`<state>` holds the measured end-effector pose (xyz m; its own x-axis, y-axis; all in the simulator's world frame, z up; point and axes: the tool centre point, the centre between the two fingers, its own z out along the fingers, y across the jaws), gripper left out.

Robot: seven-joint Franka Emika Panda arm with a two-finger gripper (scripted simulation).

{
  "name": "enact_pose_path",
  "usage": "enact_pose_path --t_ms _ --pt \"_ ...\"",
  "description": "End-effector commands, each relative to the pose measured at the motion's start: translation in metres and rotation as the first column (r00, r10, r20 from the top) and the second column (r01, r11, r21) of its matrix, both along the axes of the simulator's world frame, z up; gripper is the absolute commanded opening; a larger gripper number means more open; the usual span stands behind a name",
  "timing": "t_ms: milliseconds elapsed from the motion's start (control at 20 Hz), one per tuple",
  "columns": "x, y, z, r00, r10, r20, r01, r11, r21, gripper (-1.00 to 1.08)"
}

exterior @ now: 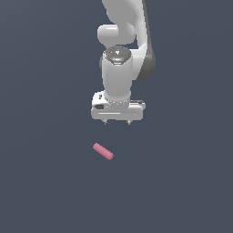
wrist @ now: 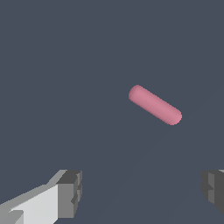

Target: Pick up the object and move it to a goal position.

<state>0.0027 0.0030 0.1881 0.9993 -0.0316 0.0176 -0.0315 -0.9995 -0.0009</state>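
We find the gripper point(exterior: 117, 122) hanging above the dark surface point(exterior: 45, 182) with its jaws spread wide and nothing between them; in the wrist view the two fingertips point(wrist: 70, 192) stand well apart at the frame's edges. The pink rod point(exterior: 103, 151) lies flat on the surface, below the gripper and somewhat toward the exterior view's left, not touched by anything. It rests at a slant relative to the gripper body, and in the wrist view it sits off the midline between the fingers rather than centred. We judge the main risk to be a descent made without first correcting that offset: one finger could land on the rod or clip its rounded end and send it rolling away, since a cylinder on a flat floor rolls readily. A second risk is closing along the rod's length instead of across it, which could squeeze it out endwise. We also note that no goal marker is visible in either view, so the delivery point cannot be verified from here.
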Motion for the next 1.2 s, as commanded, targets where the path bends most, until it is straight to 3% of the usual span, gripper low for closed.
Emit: enact_pose_path --t_ms 0,700,1150 --pt "0.000 0.000 0.000 1.000 0.000 0.000 0.000 1.000 0.000 1.00" --pt "-0.001 0.000 0.006 1.000 0.010 0.011 -0.010 1.000 0.005 1.00" --pt "0.007 -0.006 -0.004 0.995 0.101 0.007 -0.101 0.995 -0.002 1.00"
